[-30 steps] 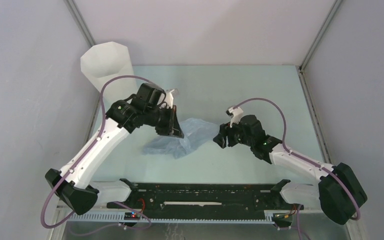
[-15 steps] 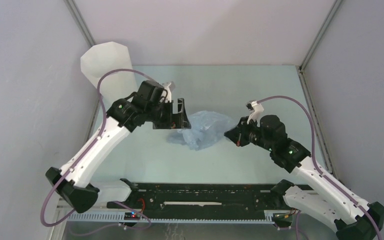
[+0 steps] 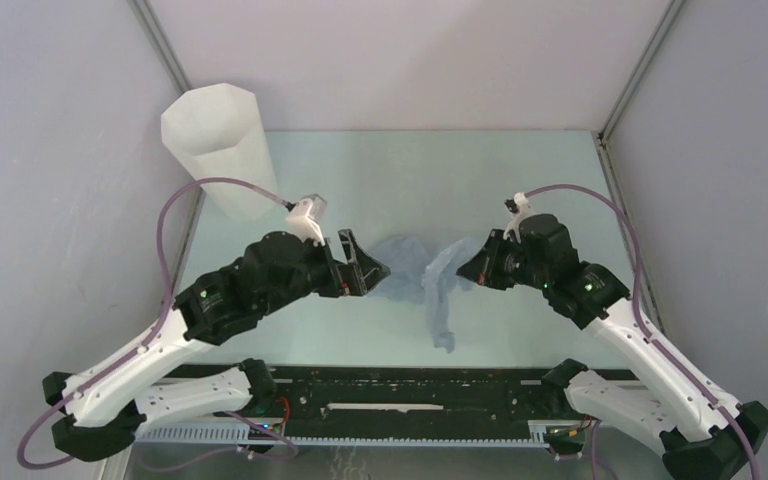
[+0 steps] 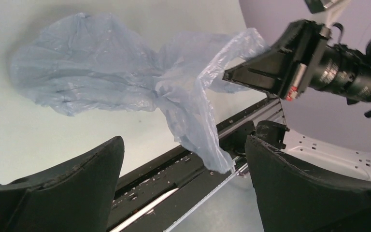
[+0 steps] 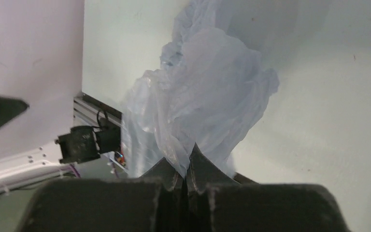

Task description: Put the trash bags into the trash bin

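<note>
Pickup is the step in hand: your right tool (image 5: 188,159) is clamped on the thin, wrinkly pale blue-grey plastic bag (image 4: 92,82), partly raised off the pale green desk (image 3: 380,170); your left tool (image 3: 365,268) gapes beside it, holding nothing. Next, carry it far back-left over the tall white faceted plastic bin (image 3: 212,125)

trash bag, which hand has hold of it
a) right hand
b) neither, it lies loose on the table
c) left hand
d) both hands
a: in the right wrist view the right hand is pinched shut on a fold of the trash bag, while the left hand stands wide open and grips nothing.
</note>
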Robot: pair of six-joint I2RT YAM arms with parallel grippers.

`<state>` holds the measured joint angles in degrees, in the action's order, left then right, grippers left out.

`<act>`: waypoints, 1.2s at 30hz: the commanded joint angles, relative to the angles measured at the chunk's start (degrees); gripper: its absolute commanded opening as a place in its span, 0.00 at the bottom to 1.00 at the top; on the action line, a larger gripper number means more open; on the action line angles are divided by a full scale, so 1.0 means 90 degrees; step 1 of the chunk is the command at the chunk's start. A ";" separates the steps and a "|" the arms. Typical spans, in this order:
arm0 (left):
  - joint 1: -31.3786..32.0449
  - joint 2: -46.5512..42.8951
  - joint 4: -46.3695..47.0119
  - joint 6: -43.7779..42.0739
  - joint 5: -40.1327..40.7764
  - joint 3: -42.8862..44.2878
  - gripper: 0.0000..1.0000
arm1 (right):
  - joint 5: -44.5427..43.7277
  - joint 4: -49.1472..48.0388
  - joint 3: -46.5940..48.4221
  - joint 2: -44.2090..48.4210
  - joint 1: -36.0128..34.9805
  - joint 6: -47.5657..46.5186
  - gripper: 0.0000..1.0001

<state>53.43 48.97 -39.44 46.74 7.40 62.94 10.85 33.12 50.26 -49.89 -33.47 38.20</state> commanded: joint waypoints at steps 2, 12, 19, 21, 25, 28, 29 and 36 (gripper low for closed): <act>0.0994 0.0126 0.0471 0.0236 0.1420 -0.0109 1.00 | -0.0173 0.0838 0.0641 -0.0345 0.0286 0.1482 0.00; 0.2183 0.0631 0.1529 -0.0776 0.1518 -0.0176 1.00 | -0.0078 0.1940 0.2068 -0.1048 0.0725 0.4692 0.00; 0.2781 0.1199 0.1968 -0.1067 0.2012 -0.0337 1.00 | -0.0728 0.2304 0.2268 -0.1078 0.0584 0.5767 0.00; 0.3040 0.1522 0.1908 -0.1078 0.2509 -0.0122 1.00 | -0.0883 0.2407 0.2295 -0.1071 0.0545 0.6014 0.00; 0.3386 0.1940 0.2097 -0.1049 0.3215 0.0114 1.00 | -0.1300 0.2199 0.2296 -0.1028 0.0265 0.6527 0.00; 0.3539 0.2165 0.2272 -0.1093 0.3515 0.0184 1.00 | -0.1468 0.2092 0.2386 -0.1135 0.0079 0.6746 0.00; 0.3577 0.2244 0.2219 -0.1110 0.3576 0.0235 1.00 | -0.1509 0.2074 0.2430 -0.1174 0.0048 0.6807 0.00; 0.3869 0.3019 0.2585 -0.1684 0.3894 0.0425 1.00 | -0.1692 0.1869 0.2645 -0.1341 -0.0050 0.7071 0.00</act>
<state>87.26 72.27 -20.67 35.57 38.44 62.52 -0.80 51.86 71.46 -61.56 -33.47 98.02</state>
